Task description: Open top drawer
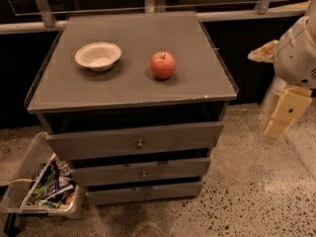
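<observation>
A: Where is the pincer (284,116) hanging?
B: Right of the tabletop (129,83), well apart from the top drawer (111,142); it is open.
A: And that drawer?
B: Sitting just under the tabletop, seemingly sticking out slightly.

Grey cabinet top (133,85), white bowl (98,56), red apple (163,65)

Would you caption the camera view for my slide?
Gripper hangs right of cabinet, clear of top drawer; bowl and apple above.
</observation>
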`<state>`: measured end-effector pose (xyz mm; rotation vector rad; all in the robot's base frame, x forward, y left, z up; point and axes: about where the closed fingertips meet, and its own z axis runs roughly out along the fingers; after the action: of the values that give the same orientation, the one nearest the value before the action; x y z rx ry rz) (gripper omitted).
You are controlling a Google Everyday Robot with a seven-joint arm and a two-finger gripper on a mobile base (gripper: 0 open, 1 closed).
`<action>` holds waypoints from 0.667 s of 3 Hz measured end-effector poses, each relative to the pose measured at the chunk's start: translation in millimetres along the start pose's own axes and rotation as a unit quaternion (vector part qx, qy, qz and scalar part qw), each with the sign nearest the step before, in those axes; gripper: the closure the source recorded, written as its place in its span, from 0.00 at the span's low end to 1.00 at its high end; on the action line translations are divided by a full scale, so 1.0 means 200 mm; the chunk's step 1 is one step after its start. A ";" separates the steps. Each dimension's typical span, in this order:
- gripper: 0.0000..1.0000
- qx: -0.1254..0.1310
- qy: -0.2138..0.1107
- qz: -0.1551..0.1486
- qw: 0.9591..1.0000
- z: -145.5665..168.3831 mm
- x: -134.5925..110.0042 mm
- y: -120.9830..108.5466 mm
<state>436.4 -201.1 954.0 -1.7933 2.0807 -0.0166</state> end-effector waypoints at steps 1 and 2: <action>0.00 0.003 -0.055 -0.028 0.998 0.09 0.01 0.02; 0.00 0.012 -0.127 -0.047 0.991 0.23 0.02 0.02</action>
<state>446.8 -192.3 909.5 -1.7758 1.8109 0.1514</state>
